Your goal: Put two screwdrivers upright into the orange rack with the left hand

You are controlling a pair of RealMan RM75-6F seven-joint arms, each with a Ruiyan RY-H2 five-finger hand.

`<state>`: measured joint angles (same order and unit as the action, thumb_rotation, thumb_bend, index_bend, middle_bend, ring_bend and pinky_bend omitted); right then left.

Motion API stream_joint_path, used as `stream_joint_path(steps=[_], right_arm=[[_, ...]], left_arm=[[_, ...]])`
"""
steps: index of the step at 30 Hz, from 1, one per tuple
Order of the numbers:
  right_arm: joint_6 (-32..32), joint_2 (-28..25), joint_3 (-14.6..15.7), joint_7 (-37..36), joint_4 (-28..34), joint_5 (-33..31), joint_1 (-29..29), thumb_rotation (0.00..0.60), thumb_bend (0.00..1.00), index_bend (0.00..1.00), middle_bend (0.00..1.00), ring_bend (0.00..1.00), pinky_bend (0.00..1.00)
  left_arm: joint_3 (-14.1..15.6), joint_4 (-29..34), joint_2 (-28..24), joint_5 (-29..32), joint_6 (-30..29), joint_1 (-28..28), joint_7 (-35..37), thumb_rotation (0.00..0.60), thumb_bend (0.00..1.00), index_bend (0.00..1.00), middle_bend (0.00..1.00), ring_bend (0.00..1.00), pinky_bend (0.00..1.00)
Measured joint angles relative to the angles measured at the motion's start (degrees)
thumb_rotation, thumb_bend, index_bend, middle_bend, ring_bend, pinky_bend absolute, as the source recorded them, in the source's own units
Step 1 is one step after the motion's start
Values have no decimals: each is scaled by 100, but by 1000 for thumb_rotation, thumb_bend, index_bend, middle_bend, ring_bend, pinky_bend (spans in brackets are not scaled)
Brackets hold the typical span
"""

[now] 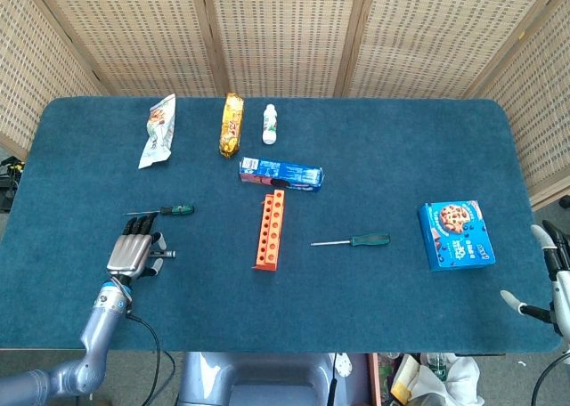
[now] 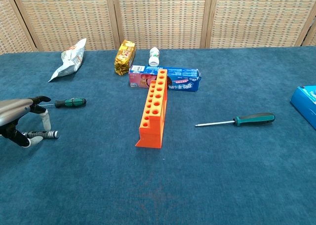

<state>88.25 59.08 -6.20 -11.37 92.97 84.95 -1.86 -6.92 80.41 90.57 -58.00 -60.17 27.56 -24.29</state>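
The left hand [image 2: 19,121] hovers low over a small black-handled driver [image 2: 42,134] lying flat on the blue table [image 1: 374,299], thumb and fingers spread to either side of it and nothing gripped. The driver is thin and lies flush on the cloth, so closing fingers may roll or push it away instead of pinching it. A lopsided grip would leave it tilted, which would make it hard to stand in a hole.

A second driver with a green handle [image 2: 69,102] lies just behind the hand, close enough for the fingertips to nudge it. A third, longer driver with a teal handle [image 1: 356,241] lies right of the orange rack [image 1: 270,230], well apart from the left hand.

The rack stands mid-table with all holes empty. It looks light, so a driver arriving off-centre could tip or slide it.

Behind the rack, almost touching its far end, lies a blue box [image 1: 281,172]. Further back are a white bag [image 1: 158,130], a yellow packet [image 1: 232,124] and a small white bottle [image 1: 269,123]. A cookie box [image 1: 456,235] sits far right. Nothing blocks the way from hand to rack.

The right hand [image 1: 550,281] hovers well above the table near its right edge, fingers apart, holding nothing.
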Motion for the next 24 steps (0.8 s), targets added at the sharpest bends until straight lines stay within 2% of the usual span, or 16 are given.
stream_joint_path(steps=[9, 18, 24], right_arm=[[-16, -4, -6, -20, -7, -21, -5, 600, 0, 0, 0, 0, 0], [-29, -14, -7, -82, -15, -20, -12, 600, 0, 0, 0, 0, 0], [-52, -25, -12, -115, -21, -41, -18, 600, 0, 0, 0, 0, 0]], left_arm=[[19, -193, 171, -19, 3, 42, 15, 600, 370, 466, 0, 0, 0], [10, -270, 270, -120, -90, 42, 97, 600, 369, 551, 0, 0, 0], [-27, -134, 209, -154, -142, 29, 164, 600, 369, 556, 0, 0, 0]])
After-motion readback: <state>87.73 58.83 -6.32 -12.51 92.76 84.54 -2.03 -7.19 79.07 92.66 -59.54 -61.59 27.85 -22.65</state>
